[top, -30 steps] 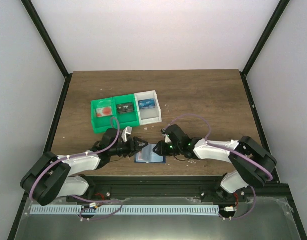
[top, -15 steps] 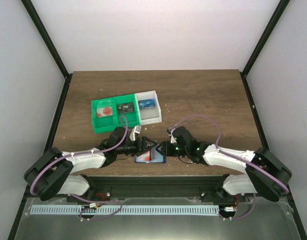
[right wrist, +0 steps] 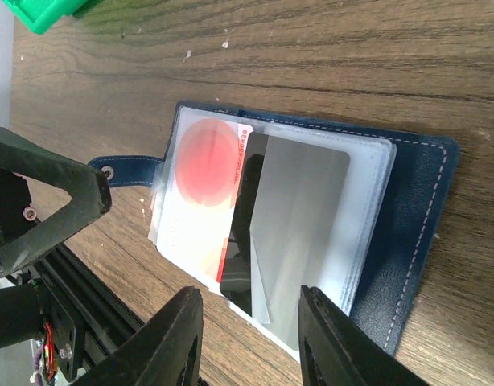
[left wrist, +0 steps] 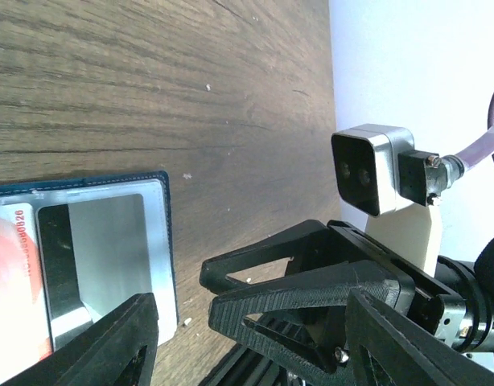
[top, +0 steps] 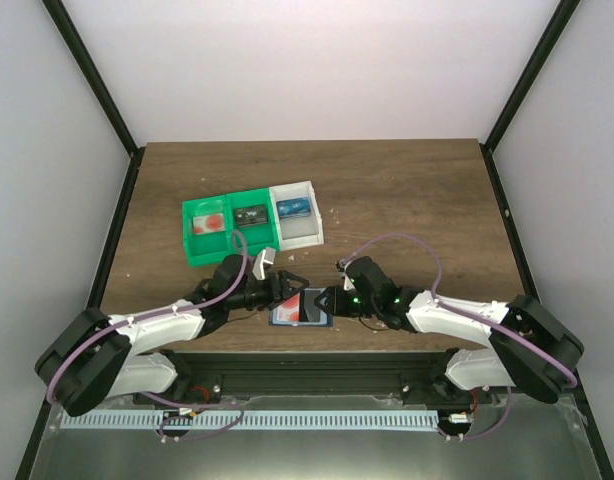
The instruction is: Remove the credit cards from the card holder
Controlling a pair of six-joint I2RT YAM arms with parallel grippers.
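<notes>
1. I see the wooden table [top: 407,190] carrying everything.
2. The green-and-white tray [top: 207,252] sits left of the table's centre, well back from the near edge. A card with a red spot [top: 212,222] lies in its left compartment, a dark card [top: 250,215] in the middle one and a blue card [top: 294,208] in the white right one.
3. The left gripper [top: 292,284] hangs over the left end of the card holder [top: 299,312]. Its jaws stand wide with nothing between them.
4. The right gripper [right wrist: 249,301] hangs over the holder's right end. Its jaws are apart by a narrow gap, above the clear pockets. I cannot tell whether its fingers [right wrist: 179,338] touch a pocket.
5. The card holder lies spread flat at the middle of the near edge.
6. A red-and-white card [right wrist: 207,173] sits in a pocket near the strap [right wrist: 126,170]. Beside it a grey-looking card [right wrist: 303,209] sits under clear plastic.
</notes>
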